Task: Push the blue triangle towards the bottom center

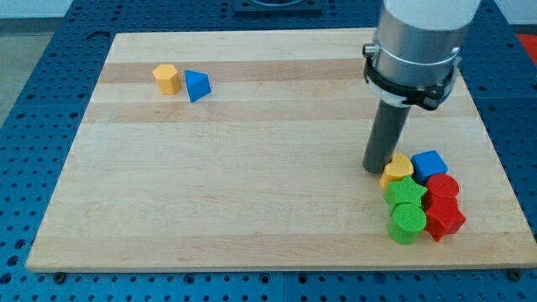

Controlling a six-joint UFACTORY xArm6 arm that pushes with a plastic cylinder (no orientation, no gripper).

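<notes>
Blue and wedge-shaped, the blue triangle [196, 85] lies near the view's top left of the pale wooden desk [252, 168], well apart from everything at the view's right. Just beside it, on its left and close to touching, sits a yellow block [167, 78] with a pentagon-like outline. My tip [377, 169] rests far across the board at the view's right, well apart from the blue triangle, at the lower end of the dark rod [385, 134] that hangs from the grey cylindrical arm [417, 42]. There is no claw on this arm, so nothing is clenched or released; the rod merely stands upright with its end on the desk. My tip is right at the left edge of a second yellow block [397, 169], seemingly touching it, though the exact contact is hard to tell. That yellow block heads a tight cluster near the view's bottom right: a blue cube-like block [430, 162] just to its right, a green star-shaped block [405, 194] below it, a green round block [406, 224] lower, a red block [442, 188] under the blue one, and another red block [445, 218] below that, star-like in outline. Around the desk lies a blue perforated surface [33, 67].
</notes>
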